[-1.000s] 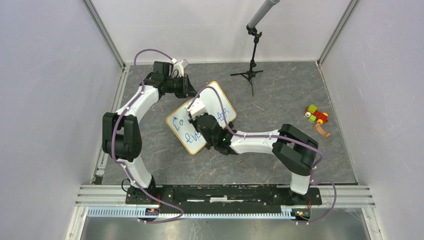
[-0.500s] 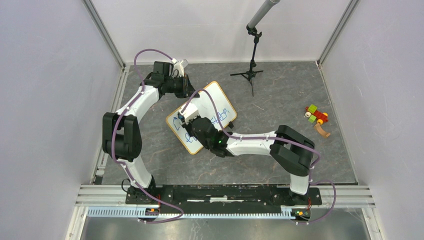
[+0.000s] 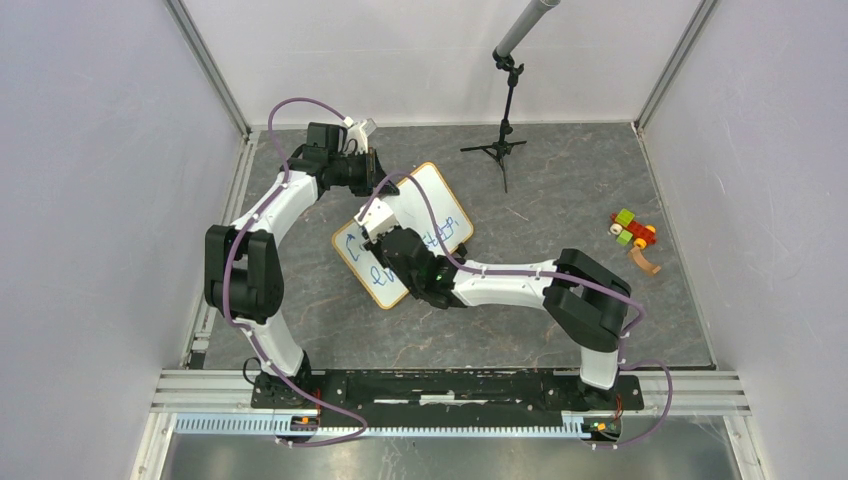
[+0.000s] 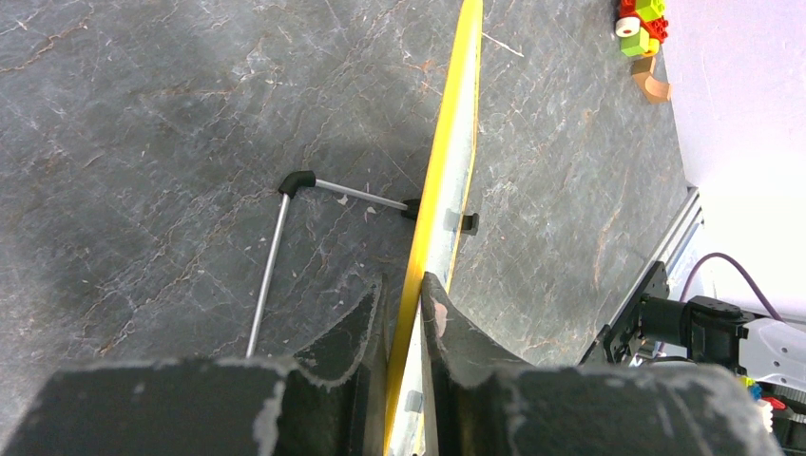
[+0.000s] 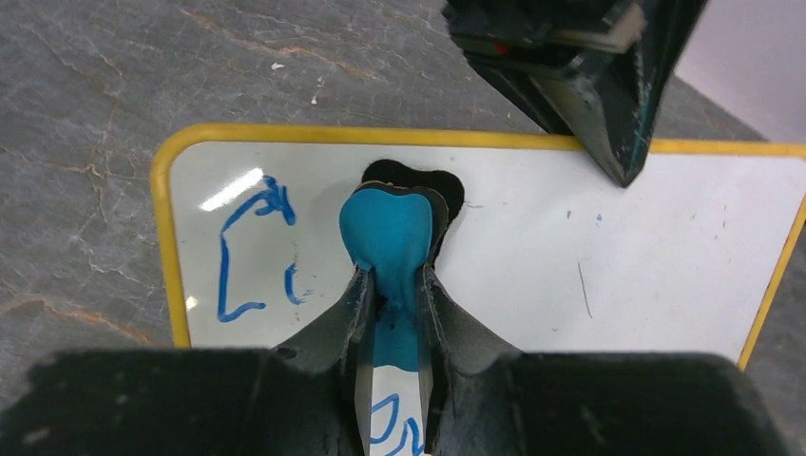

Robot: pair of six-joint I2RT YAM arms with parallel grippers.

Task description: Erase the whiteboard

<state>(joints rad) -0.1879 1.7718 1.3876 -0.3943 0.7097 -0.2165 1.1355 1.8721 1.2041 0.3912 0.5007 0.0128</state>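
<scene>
It looks like a robotics lab test cell. Blank pale panel walls [image 3: 90,200] in metal framing box in a grey stone-look table [image 3: 560,180]. Robot arms [image 3: 500,282] are bolted to an aluminium rail [image 3: 450,395] at six o'clock, a tripod stand [image 3: 503,140] stands at twelve, and toy blocks [image 3: 632,230] lie at three.

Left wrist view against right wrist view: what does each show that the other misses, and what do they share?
Only left wrist: the whiteboard edge-on, its wire stand behind it, and toy blocks on the table. Only right wrist: the board's face with blue writing, and the right gripper shut on a blue eraser over it. Both: the whiteboard, the grey table, and the left gripper clamped on the board's edge.
</scene>
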